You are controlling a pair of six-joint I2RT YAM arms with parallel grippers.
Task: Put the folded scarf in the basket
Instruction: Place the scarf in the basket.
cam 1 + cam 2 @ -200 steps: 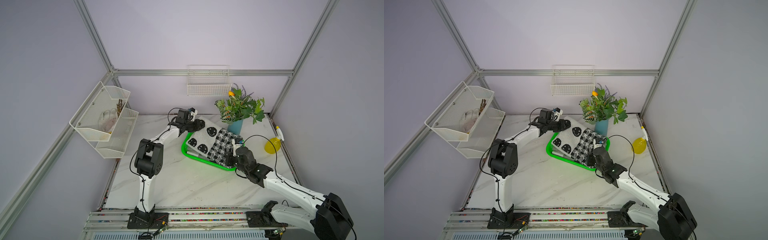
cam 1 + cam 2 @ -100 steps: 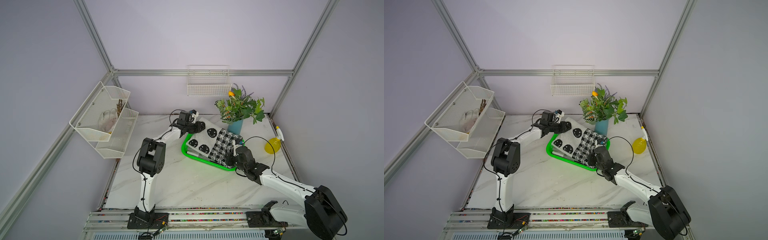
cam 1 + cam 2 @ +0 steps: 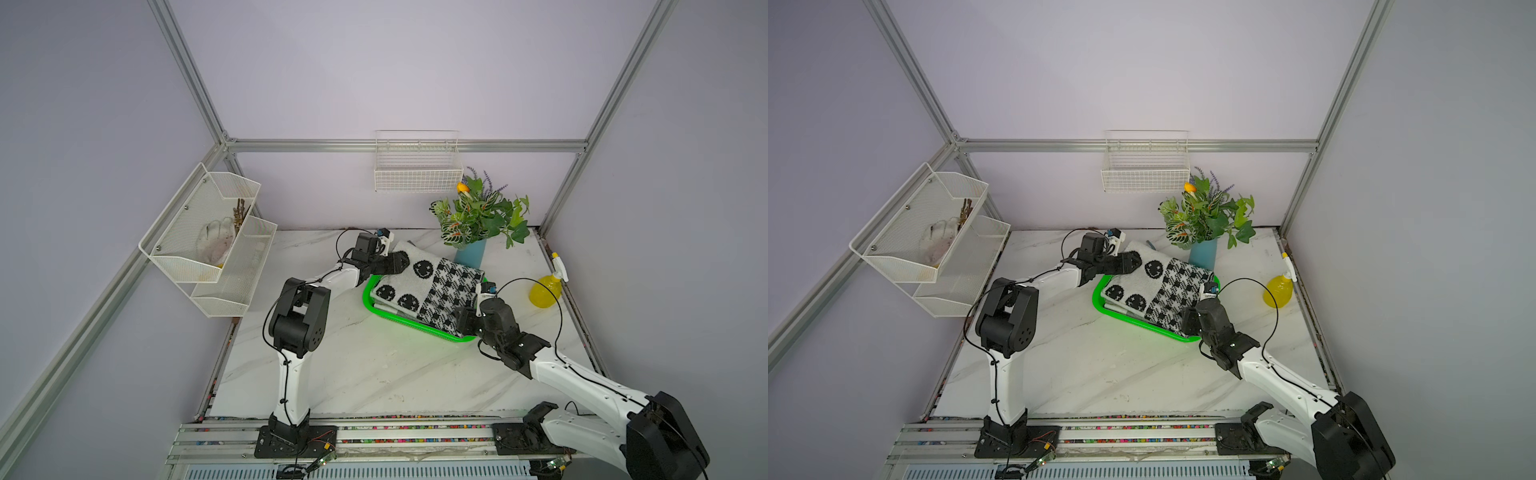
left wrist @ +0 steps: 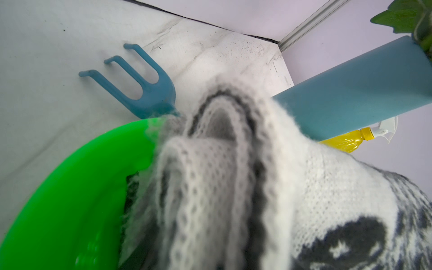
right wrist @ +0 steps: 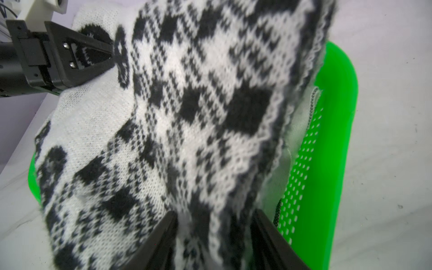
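On the marble tabletop [image 3: 374, 374] the job looks nearly done: at the left, the left gripper [image 3: 401, 262] stands with jaws slightly apart at the far corner of the folded scarf [image 3: 428, 286], which lies across the green basket [image 3: 366, 296], that corner riding over the rim. Further right, the right gripper [image 5: 214, 217] straddles the near edge, jaws parted, so only drawing both arms clear seems left. No label or writing is readable.

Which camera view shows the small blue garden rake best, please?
The left wrist view: the blue rake lies on the table beside the green basket, all three prongs clear. In both top views the scarf hides nearly all of it. The right wrist view misses it.
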